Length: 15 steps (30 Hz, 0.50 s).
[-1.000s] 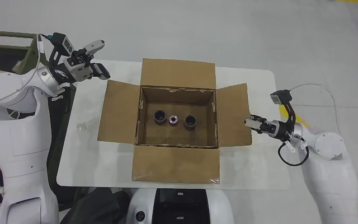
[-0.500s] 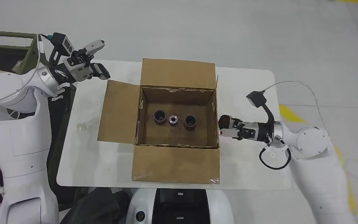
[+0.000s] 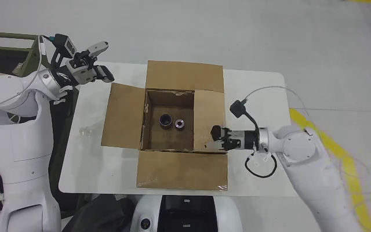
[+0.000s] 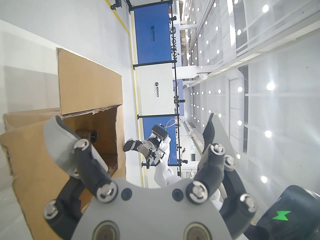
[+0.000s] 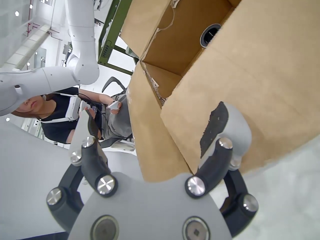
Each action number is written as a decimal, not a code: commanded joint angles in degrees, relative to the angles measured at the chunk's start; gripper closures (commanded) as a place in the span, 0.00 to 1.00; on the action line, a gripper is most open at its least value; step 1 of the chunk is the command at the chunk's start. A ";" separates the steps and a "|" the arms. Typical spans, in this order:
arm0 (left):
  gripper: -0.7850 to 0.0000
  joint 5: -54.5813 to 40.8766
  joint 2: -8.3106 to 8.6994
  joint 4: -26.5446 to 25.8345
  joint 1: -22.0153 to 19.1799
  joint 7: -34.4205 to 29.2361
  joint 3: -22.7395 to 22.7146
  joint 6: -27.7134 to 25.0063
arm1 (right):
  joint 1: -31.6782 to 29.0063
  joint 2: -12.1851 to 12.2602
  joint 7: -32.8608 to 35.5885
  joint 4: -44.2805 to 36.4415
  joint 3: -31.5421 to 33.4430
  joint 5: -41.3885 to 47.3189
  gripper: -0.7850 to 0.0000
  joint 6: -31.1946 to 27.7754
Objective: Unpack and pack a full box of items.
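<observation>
An open cardboard box [image 3: 182, 168] stands mid-table. Inside lie a dark cylinder [image 3: 165, 120] and a smaller metal part [image 3: 179, 123]. The box's right flap [image 3: 207, 119] is tilted up over the opening and hides that side of the interior. My right gripper [image 3: 213, 139] is open and pressed against this flap's outer face [image 5: 250, 76]; its own view [image 5: 155, 112] also shows a cylinder [image 5: 211, 34] deep in the box. My left gripper [image 3: 98, 58] hangs open and empty over the table's far left corner, apart from the box [image 4: 87, 81].
The white table [image 3: 261, 93] has bare room right of the box. A small clear item [image 3: 86, 131] lies on the table left of the box. A green frame [image 3: 17, 52] stands beyond the far left edge.
My right arm has swung left to the box and pushed the right flap up over the opening, hiding the third cylinder. The left arm has kept still.
</observation>
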 commanded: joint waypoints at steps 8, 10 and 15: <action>0.00 0.00 0.00 0.00 0.00 0.00 0.00 0.00 | 1.30 -0.23 -1.58 -1.57 -4.12 -4.50 0.00 1.57; 0.00 0.00 0.00 0.00 0.00 0.00 0.00 0.00 | 1.18 -0.12 -1.92 -2.10 -3.84 -4.22 0.00 1.26; 0.00 0.00 0.00 0.00 0.00 0.00 0.00 0.00 | -0.32 0.47 -2.00 -4.23 -1.67 -2.81 0.00 -0.16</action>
